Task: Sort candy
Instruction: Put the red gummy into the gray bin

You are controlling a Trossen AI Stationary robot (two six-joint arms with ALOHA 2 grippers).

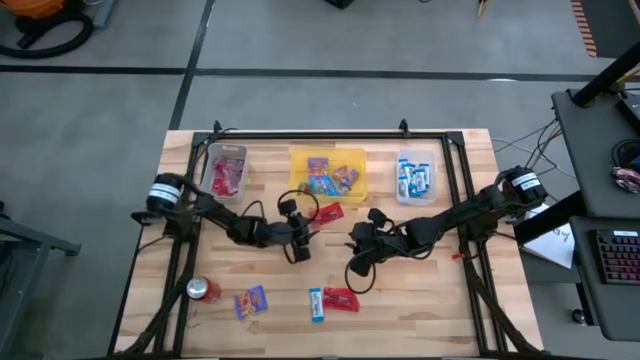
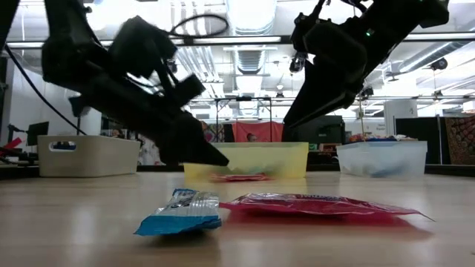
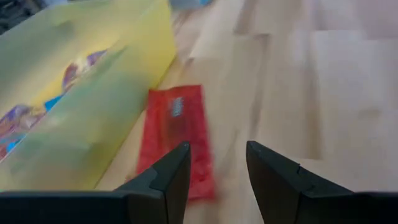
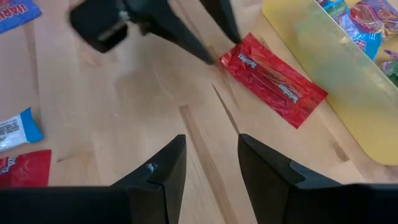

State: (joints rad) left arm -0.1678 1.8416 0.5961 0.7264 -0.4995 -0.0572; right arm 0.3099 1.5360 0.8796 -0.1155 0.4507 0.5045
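High view shows a wooden table [image 1: 420,310] from above. At the far left near the front stands a red soda can [image 1: 203,290]. Just to its right lies a purple candy packet [image 1: 251,301]. At the back left sits a clear bin [image 1: 227,172] with red candy in it.

Next comes the left gripper [image 1: 303,226], near the middle of the table. Its two fingers [image 3: 175,171] stand a little apart with nothing between them. The tips are right at a red candy packet [image 1: 328,213] that lies flat on the wood, just beside the front wall of the yellow bin [image 1: 328,175]. I cannot tell if the tips touch it. The yellow bin holds many-coloured packets.

At the front middle lie a blue-and-white bar [image 1: 316,305] and another red packet [image 1: 342,299], side by side and touching.

A little to the right is the right gripper [image 1: 352,268], above bare wood. Its fingers [image 4: 163,174] are also a little apart and hold nothing.

At the back right is a clear bin [image 1: 416,178] with blue-and-white bars in it.
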